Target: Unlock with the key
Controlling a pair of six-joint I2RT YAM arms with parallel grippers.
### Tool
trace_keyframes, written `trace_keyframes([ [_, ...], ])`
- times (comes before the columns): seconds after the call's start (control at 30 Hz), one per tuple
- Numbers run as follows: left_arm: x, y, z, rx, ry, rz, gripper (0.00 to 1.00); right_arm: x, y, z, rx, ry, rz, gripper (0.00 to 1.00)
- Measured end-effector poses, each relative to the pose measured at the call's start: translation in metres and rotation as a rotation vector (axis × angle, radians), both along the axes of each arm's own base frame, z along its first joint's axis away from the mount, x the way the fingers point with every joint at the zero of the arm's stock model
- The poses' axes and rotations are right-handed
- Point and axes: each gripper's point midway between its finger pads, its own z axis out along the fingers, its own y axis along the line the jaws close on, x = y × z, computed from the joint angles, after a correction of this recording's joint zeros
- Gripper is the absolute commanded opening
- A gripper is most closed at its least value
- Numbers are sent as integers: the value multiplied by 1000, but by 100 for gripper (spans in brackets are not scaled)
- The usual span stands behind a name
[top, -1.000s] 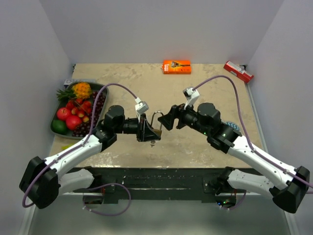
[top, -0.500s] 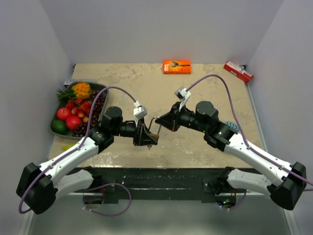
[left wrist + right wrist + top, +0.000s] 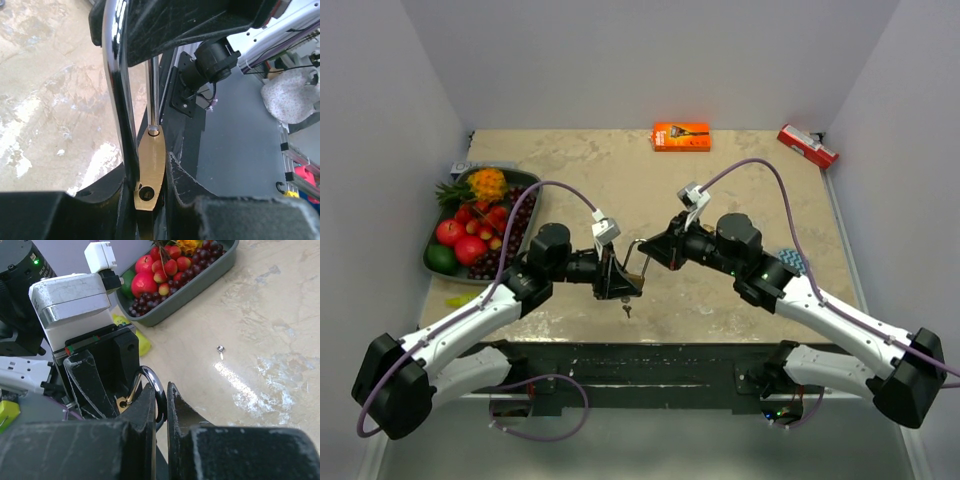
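My left gripper point(image 3: 617, 275) is shut on the brass body of a padlock point(image 3: 150, 165), held above the table's near middle. The chrome shackle point(image 3: 117, 75) points toward the right arm. My right gripper point(image 3: 162, 405) is shut on the bend of that shackle point(image 3: 155, 382), its fingertips point(image 3: 648, 252) meeting the lock from the right. One round hole in the top of the brass body point(image 3: 146, 191) shows empty beside the shackle's near leg. A small silver key point(image 3: 627, 309) hangs just below the lock, also seen as a small key point(image 3: 220, 350) in the right wrist view.
A grey tray point(image 3: 438, 262) of fruit sits at the left edge. An orange box point(image 3: 681, 136) and a red packet point(image 3: 808, 146) lie along the back. A yellow-green item point(image 3: 460, 299) lies near the front left, and a blue patterned thing point(image 3: 792, 262) is by the right arm.
My right gripper moved left and shut on the shackle. The left arm lowered the lock slightly. The key now shows further below the lock.
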Motion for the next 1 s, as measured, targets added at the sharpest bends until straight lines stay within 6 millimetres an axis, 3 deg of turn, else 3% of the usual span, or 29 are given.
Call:
trace_keyframes([
  [0.13,-6,2,-6,-20,30,2,0,-1,0,-12,-16,18,-13,0],
  [0.3,2,5,-14,22,44,67,0,8,-1,-21,-43,39,-66,0],
  [0.6,-4,2,-4,-82,35,49,1,2,2,-11,18,29,-15,0],
  [0.67,-6,3,-1,-106,33,45,5,-1,4,-9,35,39,7,0],
  [1.0,-12,3,21,-199,-12,14,50,-7,9,10,128,61,63,0],
])
